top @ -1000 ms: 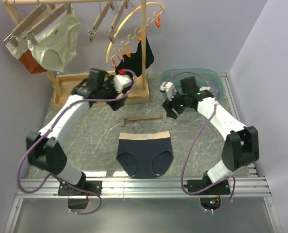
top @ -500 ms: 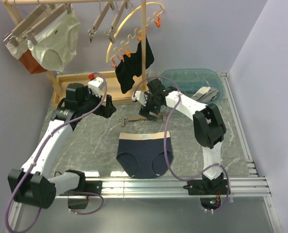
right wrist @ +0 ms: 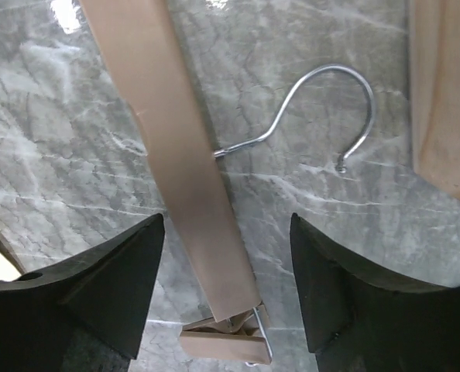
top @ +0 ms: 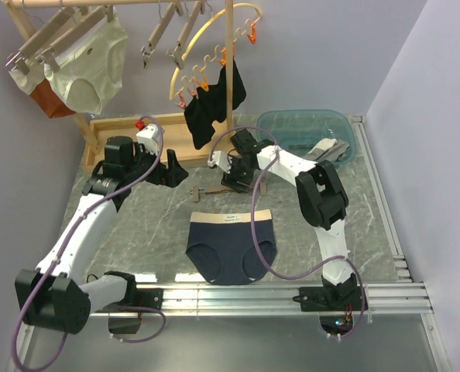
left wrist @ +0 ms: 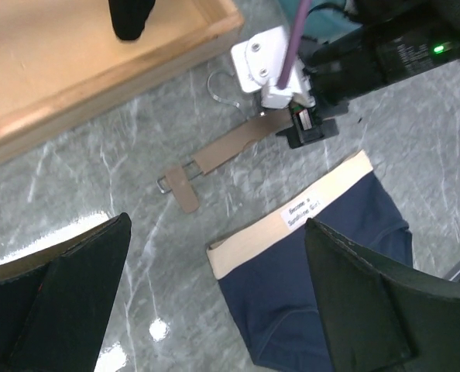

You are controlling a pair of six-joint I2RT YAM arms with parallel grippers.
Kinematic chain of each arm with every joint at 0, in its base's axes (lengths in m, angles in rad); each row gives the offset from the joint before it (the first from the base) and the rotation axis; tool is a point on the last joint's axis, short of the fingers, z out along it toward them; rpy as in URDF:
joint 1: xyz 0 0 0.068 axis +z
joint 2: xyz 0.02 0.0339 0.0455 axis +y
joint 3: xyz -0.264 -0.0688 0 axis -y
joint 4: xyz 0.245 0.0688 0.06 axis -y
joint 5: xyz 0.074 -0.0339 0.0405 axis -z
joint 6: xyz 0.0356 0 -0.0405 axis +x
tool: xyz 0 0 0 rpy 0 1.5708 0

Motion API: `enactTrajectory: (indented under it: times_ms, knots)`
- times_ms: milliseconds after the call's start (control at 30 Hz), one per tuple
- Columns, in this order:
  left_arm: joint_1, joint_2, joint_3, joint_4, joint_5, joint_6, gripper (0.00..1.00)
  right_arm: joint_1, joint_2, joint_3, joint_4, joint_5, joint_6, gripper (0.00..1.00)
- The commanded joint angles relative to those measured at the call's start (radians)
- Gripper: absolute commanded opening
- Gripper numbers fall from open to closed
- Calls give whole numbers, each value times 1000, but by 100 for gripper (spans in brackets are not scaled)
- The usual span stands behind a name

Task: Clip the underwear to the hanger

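Note:
The navy briefs (top: 231, 248) with a tan waistband lie flat on the marble table; they also show in the left wrist view (left wrist: 315, 263). The light-wood bar hanger (top: 218, 188) lies just behind them, its wire hook pointing away. My right gripper (top: 236, 180) is open right over the hanger's right part; in its wrist view the wood bar (right wrist: 176, 155), hook (right wrist: 323, 108) and end clip (right wrist: 222, 341) lie between the spread fingers. My left gripper (top: 174, 172) is open and empty, to the left of the hanger (left wrist: 230, 147).
A wooden rack base tray (top: 106, 139) stands at the back left, with cream briefs (top: 87, 66) and spare bar hangers (top: 168, 31) overhead. A curved yellow hanger holds a black garment (top: 214, 101). A blue tub (top: 292, 124) sits back right.
My right arm swung left from the tub to just above the hanger. My left arm drew back left from the rack base and now hovers left of the hanger.

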Motion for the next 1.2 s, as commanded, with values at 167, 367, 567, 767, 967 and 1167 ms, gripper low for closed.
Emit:
enactTrajectory:
  times_ms: [167, 367, 567, 767, 967, 1167]
  knots:
    - [25, 53, 33, -48, 41, -15, 99, 28, 13, 16, -22, 29, -64, 66]
    - [34, 93, 33, -59, 65, -55, 99, 47, 10, -19, -31, 54, -95, 47]
    - [39, 120, 2, -56, 84, -67, 99, 50, -36, -96, 33, 81, -71, 0]
    - [45, 156, 7, -42, 136, -40, 99, 50, -163, -186, 164, 84, -46, 0]
    - [53, 211, 38, -45, 148, -35, 99, 51, -208, -183, 155, 76, -66, 0]
    - [53, 202, 28, -53, 187, -15, 98, 44, -166, -128, 147, 51, -22, 49]
